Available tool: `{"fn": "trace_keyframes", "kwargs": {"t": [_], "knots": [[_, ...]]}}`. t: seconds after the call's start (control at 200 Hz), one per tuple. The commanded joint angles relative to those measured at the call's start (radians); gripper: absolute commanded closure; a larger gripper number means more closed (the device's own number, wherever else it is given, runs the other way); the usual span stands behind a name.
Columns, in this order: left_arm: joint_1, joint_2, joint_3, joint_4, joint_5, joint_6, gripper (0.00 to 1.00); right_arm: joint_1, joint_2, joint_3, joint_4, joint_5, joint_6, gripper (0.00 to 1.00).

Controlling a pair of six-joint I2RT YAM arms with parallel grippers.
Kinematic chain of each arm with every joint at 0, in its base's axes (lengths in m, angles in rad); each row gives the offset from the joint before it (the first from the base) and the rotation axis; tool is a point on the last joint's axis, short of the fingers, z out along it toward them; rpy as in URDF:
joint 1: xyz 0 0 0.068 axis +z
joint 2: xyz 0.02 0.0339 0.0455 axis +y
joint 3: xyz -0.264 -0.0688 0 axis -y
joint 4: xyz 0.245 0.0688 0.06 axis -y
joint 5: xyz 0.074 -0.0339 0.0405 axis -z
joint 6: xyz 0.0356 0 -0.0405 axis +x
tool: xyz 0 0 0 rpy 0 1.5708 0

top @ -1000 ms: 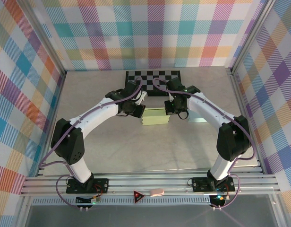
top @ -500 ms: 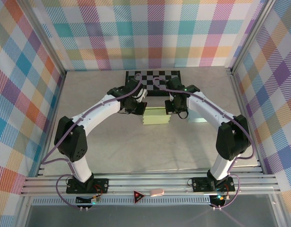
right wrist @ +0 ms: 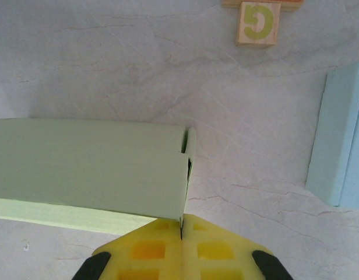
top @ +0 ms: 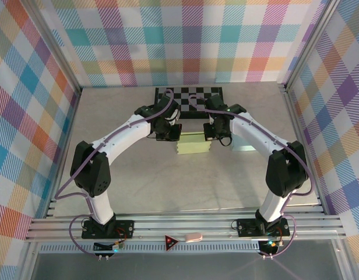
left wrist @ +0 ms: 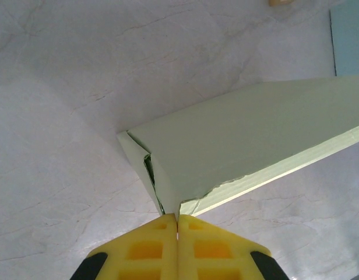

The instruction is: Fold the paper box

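The left gripper (left wrist: pixel 178 224) pinches the pale green box (left wrist: pixel 249 134) at its left end corner. The right gripper (right wrist: pixel 182 228) pinches its right end flap. The box is held above the worktop (top: pixel 168 181).

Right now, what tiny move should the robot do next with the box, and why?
Probably fold both ends inward. The left end effector pinches the box at one end's corner, the right end effector pinches the other end's flap, and both ends gape.

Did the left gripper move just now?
Yes. The left gripper crept a little toward the checkerboard mat, away from the arm bases, still pinching a corner of the green paper box.
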Motion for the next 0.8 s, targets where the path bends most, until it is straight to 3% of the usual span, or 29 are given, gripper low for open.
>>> {"fn": "trace_keyframes", "kwargs": {"t": [0.0,0.795], "knots": [[-0.005,0.023,0.029,-0.001,0.051,-0.056,1.00,0.013,0.025,0.021,-0.030,-0.021,0.013,1.00],[-0.005,0.000,-0.135,0.076,0.021,-0.015,1.00,0.014,-0.014,-0.074,0.056,-0.017,-0.015,1.00]]}}
